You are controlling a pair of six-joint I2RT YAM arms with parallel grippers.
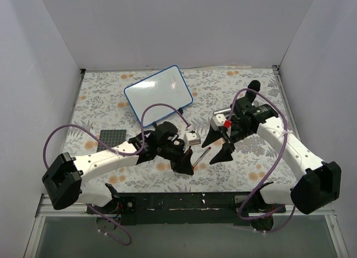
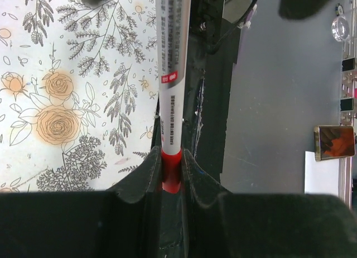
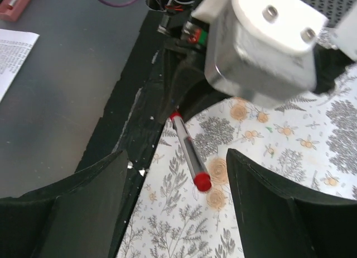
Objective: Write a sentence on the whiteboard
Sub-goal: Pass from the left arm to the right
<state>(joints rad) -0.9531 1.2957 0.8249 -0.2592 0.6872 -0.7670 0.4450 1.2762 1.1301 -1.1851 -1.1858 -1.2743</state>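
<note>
The whiteboard [image 1: 159, 93], white with a blue rim, lies tilted at the back middle of the flowered table. No sentence shows on its face. A marker [image 1: 201, 156] with a pale barrel and red ends hangs near the table's front edge. My left gripper [image 2: 172, 168] is shut on one red end of the marker [image 2: 172, 73], which points away from the jaws. In the right wrist view the marker [image 3: 188, 152] slants down from the left gripper [image 3: 184, 96], its free red end low between my wide fingers. My right gripper [image 3: 177, 160] is open around that end without touching it, just right of the marker in the top view [image 1: 217, 147].
A dark grey studded plate [image 1: 113, 138] lies on the left of the table. White walls close in the back and both sides. A black strip [image 3: 139, 118] marks the table's near edge, with grey floor and a printed sheet [image 3: 14, 51] beyond it.
</note>
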